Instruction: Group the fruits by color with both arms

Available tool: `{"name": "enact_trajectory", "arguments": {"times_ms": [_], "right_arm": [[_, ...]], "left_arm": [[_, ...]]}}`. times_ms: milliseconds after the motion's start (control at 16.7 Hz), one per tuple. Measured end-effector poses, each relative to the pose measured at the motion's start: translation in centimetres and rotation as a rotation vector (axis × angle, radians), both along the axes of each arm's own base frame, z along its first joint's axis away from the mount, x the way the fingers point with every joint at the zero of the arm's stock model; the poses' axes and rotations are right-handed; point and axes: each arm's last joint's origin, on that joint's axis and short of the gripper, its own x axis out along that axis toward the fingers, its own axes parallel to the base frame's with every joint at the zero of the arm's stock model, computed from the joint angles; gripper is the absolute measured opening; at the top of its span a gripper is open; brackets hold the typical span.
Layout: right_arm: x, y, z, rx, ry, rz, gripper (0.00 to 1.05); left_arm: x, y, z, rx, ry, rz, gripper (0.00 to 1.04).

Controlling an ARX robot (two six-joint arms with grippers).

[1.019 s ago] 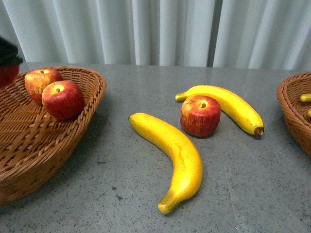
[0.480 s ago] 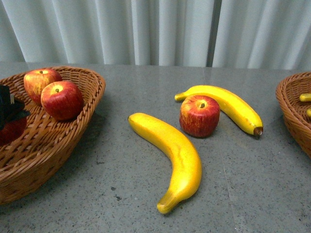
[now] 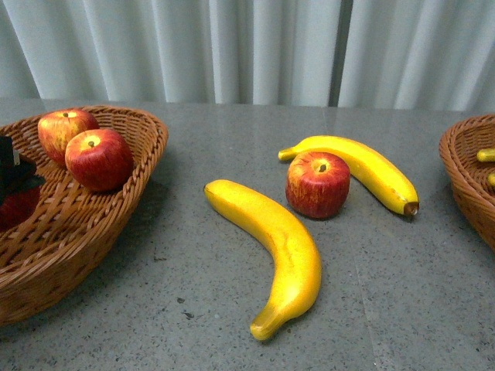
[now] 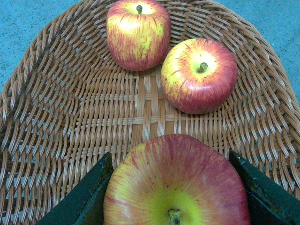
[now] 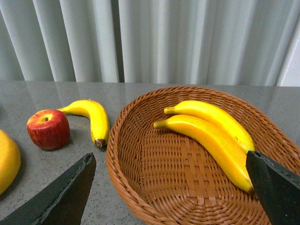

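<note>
- Left end effector (image 4: 176, 199) has dropped into the left basket (image 3: 116, 201), gripping a third apple (image 4: 174, 164) near two apples (image 4: 199, 75) there; release seems next.
- Beyond that basket, one loose apple (image 3: 318, 185) and two bananas (image 3: 271, 247) wait on the tabletop (image 3: 193, 154).
- Right end effector (image 5: 168, 192) gapes empty.

No writing, label, brand, number or sign can be read anywhere in these views. The apples (image 3: 318, 185), the bananas (image 3: 278, 243), the woven baskets (image 3: 73, 263), the grey table (image 3: 232, 139) and the pale curtain (image 3: 193, 46) at the far side all show plain surfaces.
</note>
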Motion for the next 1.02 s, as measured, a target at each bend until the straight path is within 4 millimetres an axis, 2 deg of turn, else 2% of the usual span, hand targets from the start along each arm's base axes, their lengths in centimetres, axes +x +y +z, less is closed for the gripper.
{"name": "enact_trajectory", "arguments": {"times_ms": [120, 240, 360, 420, 839, 899, 1019], "right_arm": [[0.0, 0.0, 0.0, 0.0, 0.0, 0.0, 0.98], [0.0, 0.0, 0.0, 0.0, 0.0, 0.0, 0.98], [0.0, 0.0, 0.0, 0.0, 0.0, 0.0, 0.98], [0.0, 0.0, 0.0, 0.0, 0.0, 0.0, 0.98], [0.0, 0.0, 0.0, 0.0, 0.0, 0.0, 0.98], [0.0, 0.0, 0.0, 0.0, 0.0, 0.0, 0.98], [0.0, 0.0, 0.0, 0.0, 0.0, 0.0, 0.98]], "left_arm": [[0.0, 0.0, 0.0, 0.0, 0.0, 0.0, 0.65], [0.0, 0.0, 0.0, 0.0, -0.003, 0.0, 0.84], [0.0, 0.0, 0.1, 0.0, -0.004, 0.0, 0.89], [0.1, 0.0, 0.1, 0.0, -0.006, -0.001, 0.99], [0.1, 0.0, 0.1, 0.0, -0.006, 0.0, 0.98], [0.2, -0.1, 0.4, -0.007, -0.09, -0.07, 0.98], [-0.1, -1.7, 2.5, 0.036, -0.236, -0.215, 0.98]]}}
